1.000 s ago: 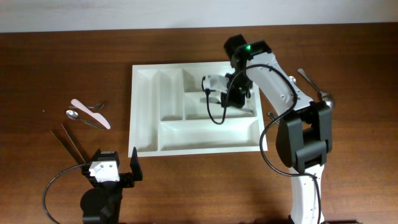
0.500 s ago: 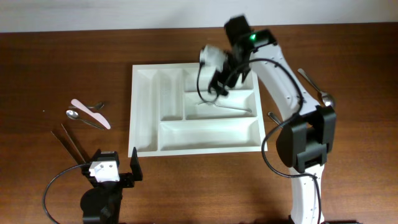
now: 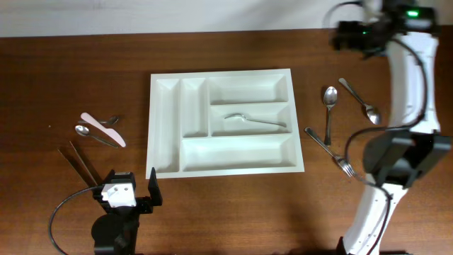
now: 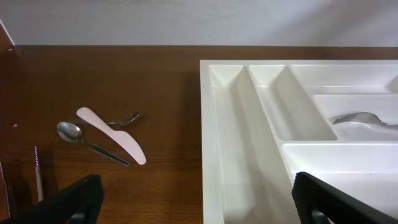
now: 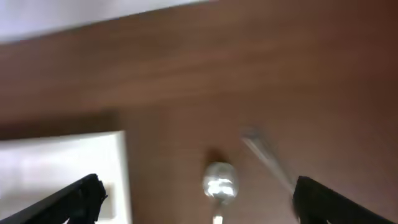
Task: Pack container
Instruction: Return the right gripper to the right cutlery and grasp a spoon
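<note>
The white container [image 3: 219,72] lies mid-table, and a metal fork [image 3: 255,120] rests in its middle long compartment. My right gripper [image 3: 341,35] hangs open and empty high over the table's back right. Its wrist view is blurred: the container's corner [image 5: 62,168] shows at the left and a spoon [image 5: 219,180] lies below the right gripper [image 5: 198,190]. My left gripper [image 3: 132,185] rests open and empty at the front left. In its own view the left gripper [image 4: 199,202] straddles the container's left wall [image 4: 214,112], with the fork [image 4: 360,118] far right.
Right of the container lie a spoon [image 3: 330,99], a second spoon [image 3: 361,103] and a fork [image 3: 329,152]. To its left are a pink knife [image 3: 103,129], a spoon [image 3: 92,134], a small fork [image 3: 110,121] and chopsticks [image 3: 79,163].
My right gripper let go of the fork in the middle long compartment, lifted away and swung to the back right. The left arm has not moved.
</note>
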Robot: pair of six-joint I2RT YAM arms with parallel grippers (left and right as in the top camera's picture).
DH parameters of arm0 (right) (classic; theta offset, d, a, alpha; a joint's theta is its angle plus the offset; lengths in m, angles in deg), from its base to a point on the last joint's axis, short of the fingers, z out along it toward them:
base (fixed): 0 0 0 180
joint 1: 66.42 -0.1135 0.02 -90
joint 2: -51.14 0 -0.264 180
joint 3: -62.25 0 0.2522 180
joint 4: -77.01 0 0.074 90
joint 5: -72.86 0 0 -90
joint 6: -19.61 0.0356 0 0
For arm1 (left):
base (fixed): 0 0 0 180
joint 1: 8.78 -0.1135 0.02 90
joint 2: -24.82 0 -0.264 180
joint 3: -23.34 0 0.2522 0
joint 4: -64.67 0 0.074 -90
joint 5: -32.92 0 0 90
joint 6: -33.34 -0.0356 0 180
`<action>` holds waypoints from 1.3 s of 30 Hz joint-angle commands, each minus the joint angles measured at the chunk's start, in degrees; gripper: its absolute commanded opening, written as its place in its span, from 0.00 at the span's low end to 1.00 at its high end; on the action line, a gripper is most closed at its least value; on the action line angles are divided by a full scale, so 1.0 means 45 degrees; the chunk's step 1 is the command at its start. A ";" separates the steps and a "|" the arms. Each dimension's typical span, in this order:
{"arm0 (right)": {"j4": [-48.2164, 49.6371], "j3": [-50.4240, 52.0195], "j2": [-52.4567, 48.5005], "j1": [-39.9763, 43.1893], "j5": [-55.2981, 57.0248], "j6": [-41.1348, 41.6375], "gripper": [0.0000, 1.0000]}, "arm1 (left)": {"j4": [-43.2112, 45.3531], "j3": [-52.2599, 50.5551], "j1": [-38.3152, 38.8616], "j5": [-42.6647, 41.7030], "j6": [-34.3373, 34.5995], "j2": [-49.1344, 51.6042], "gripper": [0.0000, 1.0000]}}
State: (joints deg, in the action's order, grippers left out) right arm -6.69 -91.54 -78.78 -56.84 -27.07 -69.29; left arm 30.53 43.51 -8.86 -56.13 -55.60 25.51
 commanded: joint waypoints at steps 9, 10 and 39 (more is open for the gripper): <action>0.0155 0.0058 -0.0748 0.2404 -0.0457 0.3531 0.80 | -0.0019 -0.0044 0.0039 -0.0131 -0.0194 -0.0073 0.99; 0.0015 0.0058 -0.0801 0.2404 0.0340 0.4391 0.81 | -0.0015 -0.0044 0.0039 -0.0131 -0.0194 -0.0078 0.99; -0.1384 0.0141 -0.3691 0.0481 0.4614 1.8535 0.99 | -0.0019 -0.0044 0.0039 -0.0131 -0.0199 -0.0078 0.99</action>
State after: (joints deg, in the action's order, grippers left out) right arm -13.31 -91.17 -95.09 -54.63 -9.22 11.59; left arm 30.53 43.51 -8.86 -56.13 -55.60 25.51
